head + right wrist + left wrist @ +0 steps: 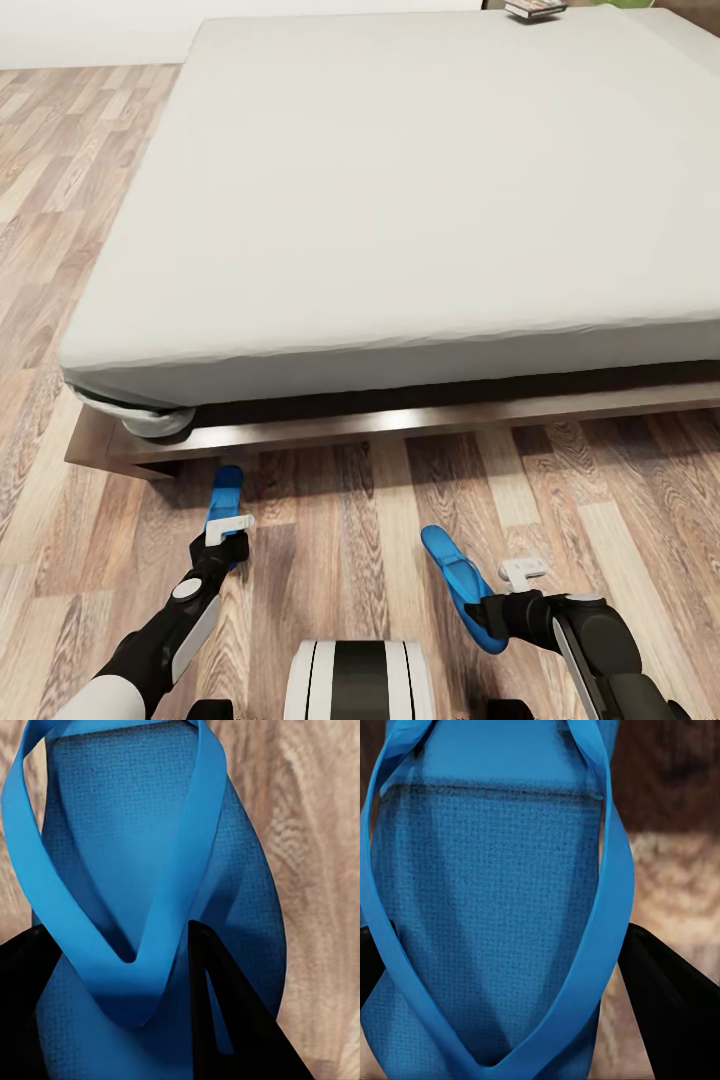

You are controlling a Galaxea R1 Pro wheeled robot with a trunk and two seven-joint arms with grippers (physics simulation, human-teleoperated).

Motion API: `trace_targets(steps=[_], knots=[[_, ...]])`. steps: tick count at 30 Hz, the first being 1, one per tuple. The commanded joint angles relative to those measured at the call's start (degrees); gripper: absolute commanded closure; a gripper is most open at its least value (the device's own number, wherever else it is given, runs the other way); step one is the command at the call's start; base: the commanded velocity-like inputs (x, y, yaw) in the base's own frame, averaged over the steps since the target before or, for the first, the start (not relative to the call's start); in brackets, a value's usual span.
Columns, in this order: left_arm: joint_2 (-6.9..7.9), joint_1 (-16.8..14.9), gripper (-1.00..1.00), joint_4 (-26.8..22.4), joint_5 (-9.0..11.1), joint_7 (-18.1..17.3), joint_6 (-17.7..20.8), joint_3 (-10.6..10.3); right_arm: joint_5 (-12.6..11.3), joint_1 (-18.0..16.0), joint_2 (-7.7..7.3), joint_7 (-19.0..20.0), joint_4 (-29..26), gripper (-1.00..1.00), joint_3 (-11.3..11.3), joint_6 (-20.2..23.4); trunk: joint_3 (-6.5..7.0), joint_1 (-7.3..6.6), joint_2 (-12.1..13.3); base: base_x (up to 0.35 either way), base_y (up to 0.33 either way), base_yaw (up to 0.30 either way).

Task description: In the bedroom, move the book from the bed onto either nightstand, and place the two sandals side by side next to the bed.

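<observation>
While both blue sandals are held above the wood floor (600, 480) before the bed (400, 200), an uneven release is the risk. The left end effector (228, 532) is closed on the left sandal (224, 497), roughly level, so toppling is unlikely. The right end effector (490, 612) is clamped on the right sandal (455, 580), angled away, so misaligned placement is possible. The book (533, 9) appears placed on the bed, near its far edge.
</observation>
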Motion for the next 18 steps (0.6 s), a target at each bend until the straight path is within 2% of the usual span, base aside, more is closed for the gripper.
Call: trace_targets(steps=[1, 18], knots=[[0.10, 0.0, 1.00, 0.0, 0.6, 0.5, -0.3, -0.5, 0.6, 0.0, 0.00, 0.6, -0.1, 1.00, 0.0, 0.2, -0.03, -0.01, 0.0, 0.000, 0.000, 0.000], [0.22, 0.0, 1.00, -0.1, 0.6, 0.5, -0.3, -0.5, 0.6, 0.2, 0.00, 0.6, -1.2, 1.00, -0.2, 0.1, -0.03, -0.01, 0.0, 0.000, 0.000, 0.000]])
